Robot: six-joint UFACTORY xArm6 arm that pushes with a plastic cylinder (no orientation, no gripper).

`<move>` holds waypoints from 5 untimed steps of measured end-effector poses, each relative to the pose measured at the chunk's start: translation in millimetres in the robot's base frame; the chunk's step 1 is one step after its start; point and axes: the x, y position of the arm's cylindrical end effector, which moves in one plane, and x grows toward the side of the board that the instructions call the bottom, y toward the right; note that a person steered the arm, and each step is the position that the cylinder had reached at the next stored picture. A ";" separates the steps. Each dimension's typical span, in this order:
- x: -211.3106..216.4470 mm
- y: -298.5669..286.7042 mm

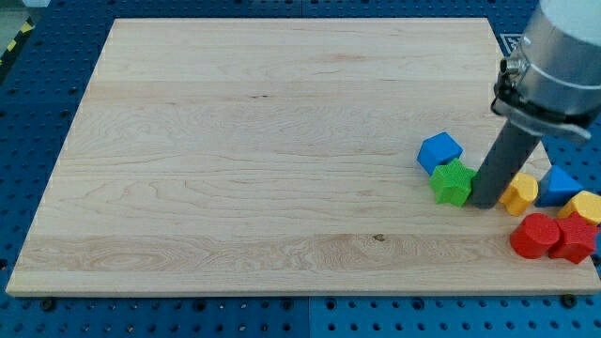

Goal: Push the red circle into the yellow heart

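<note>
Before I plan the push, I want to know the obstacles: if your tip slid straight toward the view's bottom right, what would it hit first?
Probably the red circle. My tip sits between the green block and the yellow heart; it might graze the heart's lower edge first, since depth is unclear.

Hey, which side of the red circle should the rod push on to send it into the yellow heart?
Contact the red circle on its lower-right edge, pushing up-left: the yellow heart sits just above it. My tip is now left of the heart, beside the green block, so it must circle round first.
</note>
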 end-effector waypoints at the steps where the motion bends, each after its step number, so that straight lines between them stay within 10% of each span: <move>1: 43.5 -5.3; 5: 78.5 45.6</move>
